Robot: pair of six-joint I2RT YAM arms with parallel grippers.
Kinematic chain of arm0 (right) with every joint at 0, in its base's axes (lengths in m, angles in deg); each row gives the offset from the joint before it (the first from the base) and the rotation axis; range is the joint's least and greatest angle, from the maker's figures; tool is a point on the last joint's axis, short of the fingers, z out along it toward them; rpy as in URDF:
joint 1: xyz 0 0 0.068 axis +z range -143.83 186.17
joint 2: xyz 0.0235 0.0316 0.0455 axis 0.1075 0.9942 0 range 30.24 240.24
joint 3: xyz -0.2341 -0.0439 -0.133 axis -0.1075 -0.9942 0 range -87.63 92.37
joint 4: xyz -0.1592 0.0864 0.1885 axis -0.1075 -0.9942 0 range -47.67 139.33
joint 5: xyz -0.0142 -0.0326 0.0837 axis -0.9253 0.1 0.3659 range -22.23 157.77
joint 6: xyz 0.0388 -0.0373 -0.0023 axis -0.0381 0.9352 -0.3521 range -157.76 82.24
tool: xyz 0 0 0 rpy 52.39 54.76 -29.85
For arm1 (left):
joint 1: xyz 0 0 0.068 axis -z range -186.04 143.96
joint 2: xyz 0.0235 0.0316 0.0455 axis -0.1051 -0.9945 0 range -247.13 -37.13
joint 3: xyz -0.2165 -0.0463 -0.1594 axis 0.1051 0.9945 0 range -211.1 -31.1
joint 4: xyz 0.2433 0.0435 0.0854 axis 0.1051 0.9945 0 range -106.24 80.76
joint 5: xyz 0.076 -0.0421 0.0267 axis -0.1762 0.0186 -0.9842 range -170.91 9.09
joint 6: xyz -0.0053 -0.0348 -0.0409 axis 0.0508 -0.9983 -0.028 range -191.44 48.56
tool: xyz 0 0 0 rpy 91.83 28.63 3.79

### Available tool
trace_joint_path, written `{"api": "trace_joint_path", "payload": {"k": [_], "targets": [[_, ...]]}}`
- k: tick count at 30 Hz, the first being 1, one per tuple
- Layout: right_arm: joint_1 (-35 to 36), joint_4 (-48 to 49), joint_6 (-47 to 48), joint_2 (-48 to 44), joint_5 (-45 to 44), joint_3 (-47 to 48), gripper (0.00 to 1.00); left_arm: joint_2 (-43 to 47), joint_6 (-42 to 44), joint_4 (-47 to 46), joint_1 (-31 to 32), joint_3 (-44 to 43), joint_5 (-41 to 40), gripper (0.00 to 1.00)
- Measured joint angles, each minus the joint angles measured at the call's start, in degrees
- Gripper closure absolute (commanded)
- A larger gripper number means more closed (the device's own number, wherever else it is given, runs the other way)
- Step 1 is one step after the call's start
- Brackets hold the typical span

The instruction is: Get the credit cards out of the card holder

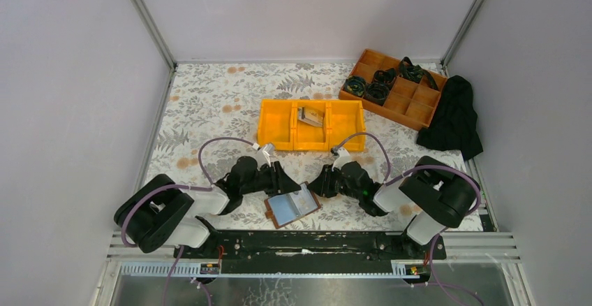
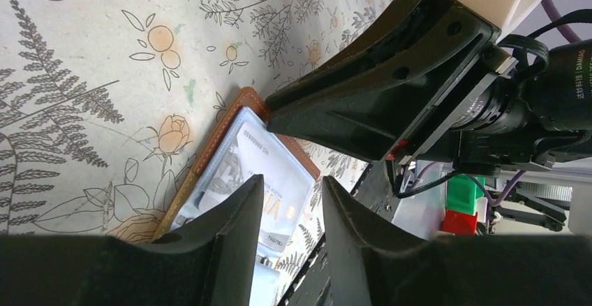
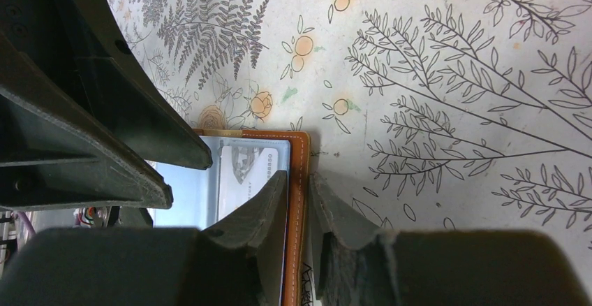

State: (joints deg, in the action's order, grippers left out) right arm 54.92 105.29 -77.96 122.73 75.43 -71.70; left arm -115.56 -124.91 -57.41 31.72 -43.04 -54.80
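tan stitched card holder, glossy flat cards

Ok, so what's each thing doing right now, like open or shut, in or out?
Brown leather card holder, lying open on the table.
Pale plastic card, still in the holder's pocket.
Taken-out card, lying in the tray's middle compartment.
Yellow plastic tray, holding that card.
Left gripper, open over the pocketed card.
Right gripper, shut on the holder's edge.
Black cloth, crumpled.

Plain pale grey walls – floral-print tabletop
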Motion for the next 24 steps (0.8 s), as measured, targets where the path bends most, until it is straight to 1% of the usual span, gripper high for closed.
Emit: {"api": "trace_joint_path", "payload": {"k": [8, 9, 12, 16, 18, 19, 20, 21, 22, 24], "targets": [[0.0, -1.5, 0.3, -2.6, -0.1, 0.0, 0.74, 1.8, -0.2, 0.5, -0.4, 0.1, 0.0, 0.57], [0.0, -1.9, 0.5, -3.2, -0.2, 0.0, 0.72, 2.6, -0.2, 0.9, -0.4, 0.3, 0.0, 0.57], [0.0, -4.3, 1.2, -5.2, -1.0, 0.0, 0.61, 6.6, -0.3, 2.2, -0.4, 1.0, 0.0, 0.57], [0.0, -8.5, 2.8, -8.5, -2.8, 0.5, 0.51, 13.2, -0.3, 6.3, -0.4, 1.5, -0.6, 0.57], [0.0, -10.5, 3.5, -9.9, -3.6, 1.2, 0.49, 15.1, -0.3, 7.9, -0.4, 1.7, -0.7, 0.58], [0.0, -11.1, 3.9, -10.4, -3.7, 1.6, 0.49, 16.0, -0.4, 8.8, -0.4, 1.8, -0.8, 0.59], [0.0, -11.6, 4.2, -10.8, -3.8, 1.9, 0.52, 16.5, -0.5, 9.3, -0.4, 2.0, -0.9, 0.59], [0.0, -12.0, 4.5, -11.1, -3.8, 2.0, 0.57, 17.0, -0.8, 9.8, -0.1, 2.3, -1.0, 0.59], [0.0, -12.1, 4.7, -11.4, -3.7, 2.1, 0.66, 17.3, -1.0, 10.3, 0.3, 2.6, -1.4, 0.59], [0.0, -12.5, 5.1, -11.6, -3.6, 2.1, 0.77, 17.2, -1.2, 11.1, 2.1, 3.1, -2.3, 0.59]]}}
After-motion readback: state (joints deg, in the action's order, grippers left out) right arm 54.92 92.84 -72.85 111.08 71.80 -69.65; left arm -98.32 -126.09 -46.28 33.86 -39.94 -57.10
